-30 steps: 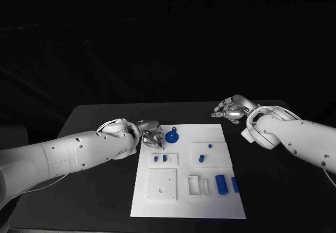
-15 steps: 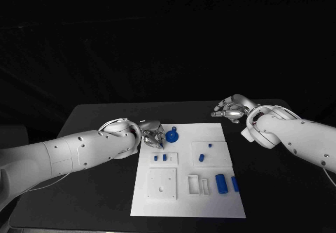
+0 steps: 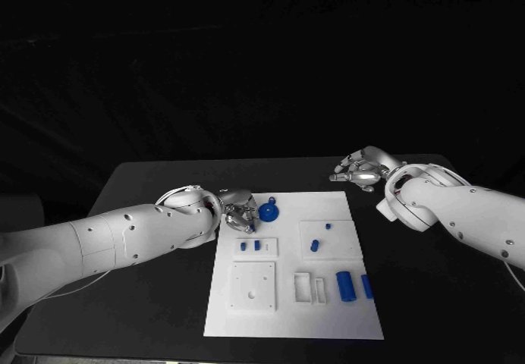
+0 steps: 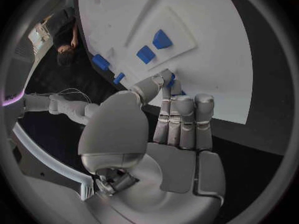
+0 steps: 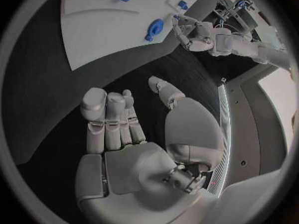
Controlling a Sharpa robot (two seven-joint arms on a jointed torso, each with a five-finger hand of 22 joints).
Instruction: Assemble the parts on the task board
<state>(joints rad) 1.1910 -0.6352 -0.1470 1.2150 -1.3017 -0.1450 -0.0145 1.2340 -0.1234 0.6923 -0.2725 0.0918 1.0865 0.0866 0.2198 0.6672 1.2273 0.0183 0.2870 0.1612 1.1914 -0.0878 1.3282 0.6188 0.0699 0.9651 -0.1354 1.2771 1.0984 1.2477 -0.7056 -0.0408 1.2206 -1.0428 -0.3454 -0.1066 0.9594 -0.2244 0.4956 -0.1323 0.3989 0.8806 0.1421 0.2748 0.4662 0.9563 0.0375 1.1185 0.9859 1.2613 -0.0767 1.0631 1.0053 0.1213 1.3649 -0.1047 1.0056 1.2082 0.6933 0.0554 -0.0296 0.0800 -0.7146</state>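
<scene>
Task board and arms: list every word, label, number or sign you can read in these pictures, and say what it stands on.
None can be read.
The task board is plain white, with no print visible.
The blue parts carry no marks that can be made out.
The left hand and right hand show bare silver metal, with no lettering.

No legible text, labels, brands, numbers or signs on any surface.

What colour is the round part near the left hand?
Blue; the round part shows best in the head view.
</scene>
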